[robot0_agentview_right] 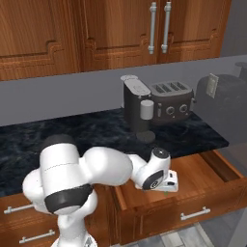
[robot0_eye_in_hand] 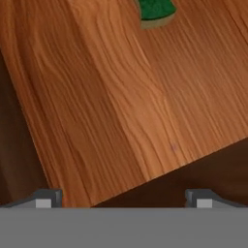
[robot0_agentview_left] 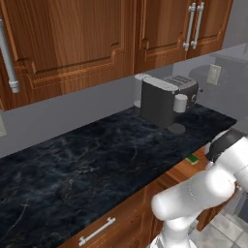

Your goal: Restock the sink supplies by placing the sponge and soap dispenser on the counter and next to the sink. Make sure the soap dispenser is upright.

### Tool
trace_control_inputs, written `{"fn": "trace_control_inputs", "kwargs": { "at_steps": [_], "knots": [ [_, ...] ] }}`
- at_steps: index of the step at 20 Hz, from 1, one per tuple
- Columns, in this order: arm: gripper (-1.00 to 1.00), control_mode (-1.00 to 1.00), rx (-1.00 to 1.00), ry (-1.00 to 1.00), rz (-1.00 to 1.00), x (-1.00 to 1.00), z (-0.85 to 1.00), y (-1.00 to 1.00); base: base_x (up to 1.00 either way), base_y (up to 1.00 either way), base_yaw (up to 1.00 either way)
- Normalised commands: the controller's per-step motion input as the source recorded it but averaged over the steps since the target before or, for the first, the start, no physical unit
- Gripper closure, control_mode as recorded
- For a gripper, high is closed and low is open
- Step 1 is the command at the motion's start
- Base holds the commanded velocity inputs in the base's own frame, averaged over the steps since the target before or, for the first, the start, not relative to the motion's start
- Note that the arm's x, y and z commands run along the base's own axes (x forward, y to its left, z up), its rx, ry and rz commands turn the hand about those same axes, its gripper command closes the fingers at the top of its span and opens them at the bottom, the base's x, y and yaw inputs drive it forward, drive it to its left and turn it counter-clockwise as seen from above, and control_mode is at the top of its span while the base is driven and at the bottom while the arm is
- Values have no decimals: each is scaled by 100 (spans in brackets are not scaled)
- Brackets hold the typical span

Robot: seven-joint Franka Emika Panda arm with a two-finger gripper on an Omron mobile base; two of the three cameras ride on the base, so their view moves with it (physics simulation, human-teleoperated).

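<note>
overhead, wide-open empty fingers (robot0_eye_in_hand: pixel 124 198) hang above the drawer (robot0_eye_in_hand: pixel 121 97) holding a sponge (robot0_eye_in_hand: pixel 156 11).

The green sponge (robot0_eye_in_hand: pixel 156 11) was cut off by the top edge. In the drawer (robot0_agentview_left: pixel 186 169), it was partly hidden by the arm.
</note>
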Motion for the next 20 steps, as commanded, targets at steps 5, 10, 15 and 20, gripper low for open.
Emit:
{"fn": "trace_control_inputs", "kwargs": {
  "at_steps": [5,10,15,20],
  "knots": [
    [-100,-100,0,8,4,0,-39,-2,0,0,0],
    [-100,-100,0,2,3,-18,-26,-19,0,0,0],
    [-100,-100,0,1,1,-65,-21,-22,0,0,0],
    [-100,-100,5,1,0,-97,-8,-40,0,0,0]
  ]
}}
